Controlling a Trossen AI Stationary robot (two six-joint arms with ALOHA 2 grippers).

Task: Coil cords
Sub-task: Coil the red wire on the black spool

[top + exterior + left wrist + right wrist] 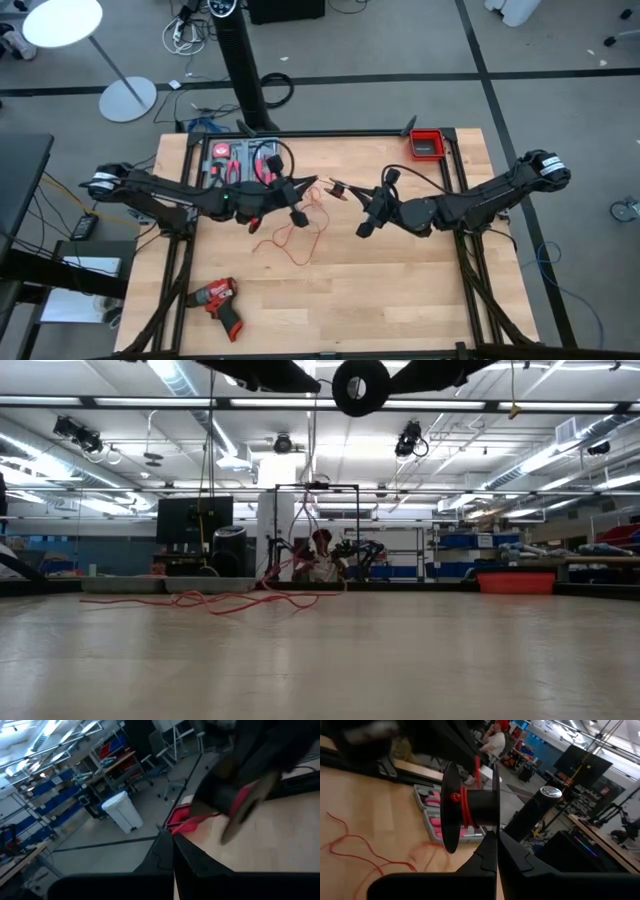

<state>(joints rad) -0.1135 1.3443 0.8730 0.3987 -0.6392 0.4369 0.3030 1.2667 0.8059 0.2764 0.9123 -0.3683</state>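
A small black spool (pixel 470 805), with the red wire (pixel 464 802) wound on its core, hangs high over the middle of the table (pixel 400 290). My right gripper (pixel 492 840) is shut on it, coming from the table's right. My left gripper (pixel 308 187) is shut just left of the spool (pixel 336 187), on the red wire. From there the wire (pixel 305 510) drops to the table, where its loose loops (pixel 292 235) lie on the wood. My left gripper pinches the red wire (pixel 187 824) at its shut fingertips, a short way from the spool (pixel 235 800). It comes in level from the table's left. The picture is blurred, so the exact hold cannot be told. My right gripper holds the spool by the rim of one of its two wide flanges. Its fingers come in about level from the table's right. The spool is lifted clear, its axis lying level.
An open case of red-handled tools (pixel 235 160) lies at the far left of the table. A red drill (pixel 215 297) lies near the front left, and a red bin (pixel 427 145) sits at the far right corner. Black frame rails (pixel 465 260) run along both sides.
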